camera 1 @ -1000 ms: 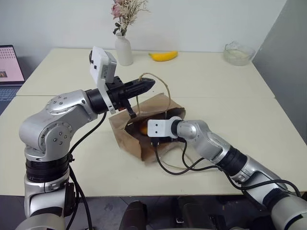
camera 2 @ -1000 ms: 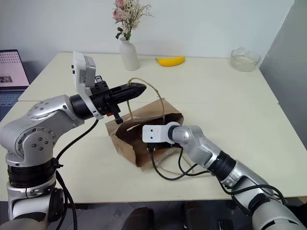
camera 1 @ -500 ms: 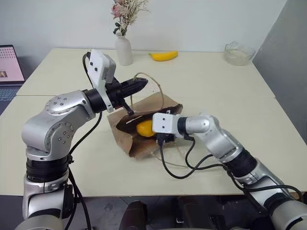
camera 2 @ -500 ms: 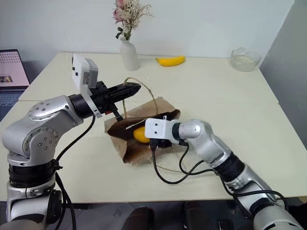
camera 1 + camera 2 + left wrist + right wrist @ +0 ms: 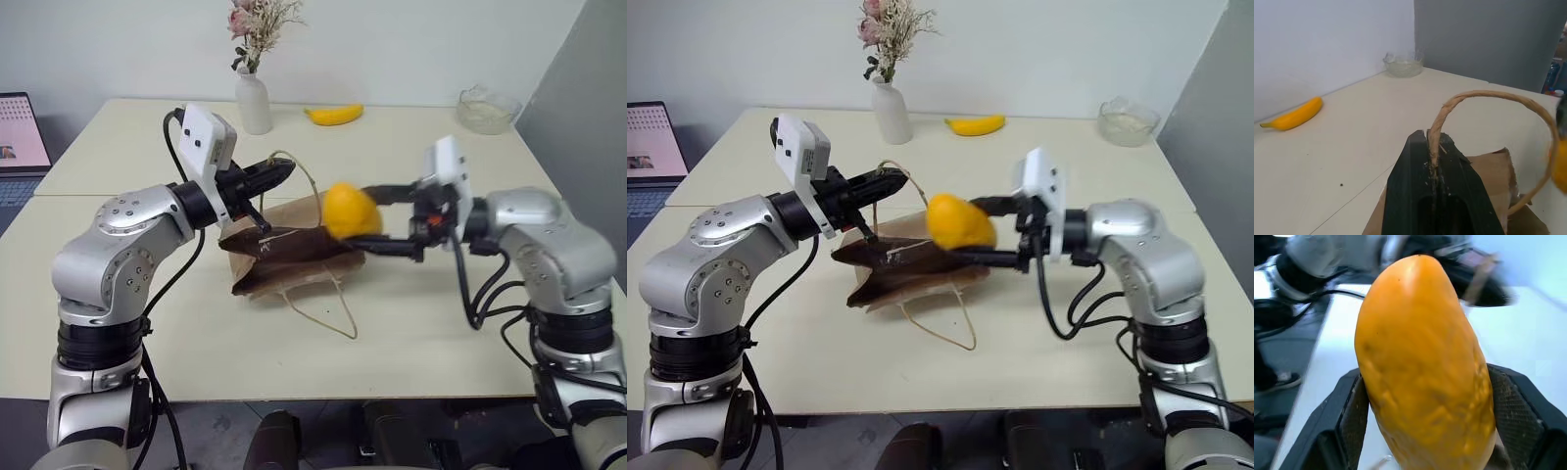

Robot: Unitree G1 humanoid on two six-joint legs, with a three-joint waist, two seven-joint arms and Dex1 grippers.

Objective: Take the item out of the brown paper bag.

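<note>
Pinching one loop handle (image 5: 1484, 98) between fully closed fingers, our left gripper (image 5: 279, 172) hangs just above the bag's (image 5: 294, 257) left end; we judge it grips there to keep the mouth tethered and the paper from dragging along while the other arm works. The bag lies slumped and flattened on the table (image 5: 147, 323), its second handle (image 5: 328, 311) trailing loose on the near side of it. Just above the bag's right end, clear of the paper and in the air, is the item (image 5: 350, 210), a rounded yellow-orange fruit. Our right gripper (image 5: 377, 217) has it clamped between two widely spread fingers (image 5: 1352, 421), one pad on each flank, reaching in level from the right of the bag; the spread looks set by the fruit's girth, not by any slack in the grip. With the item out of the bag, we reckon the task is all but done, and what remains is to carry it aside and set it down. Beyond the bag, at the far edge of the table, stand a white vase (image 5: 253, 102) with dried flowers, then a banana (image 5: 333, 115), and further right a glass bowl (image 5: 487, 108); a laptop (image 5: 22, 137) sits well to the left of the bag. None of these crowds the bag. The open tabletop right of the bag is free for a landing, and only the loose handle lies close under the fruit's path.
</note>
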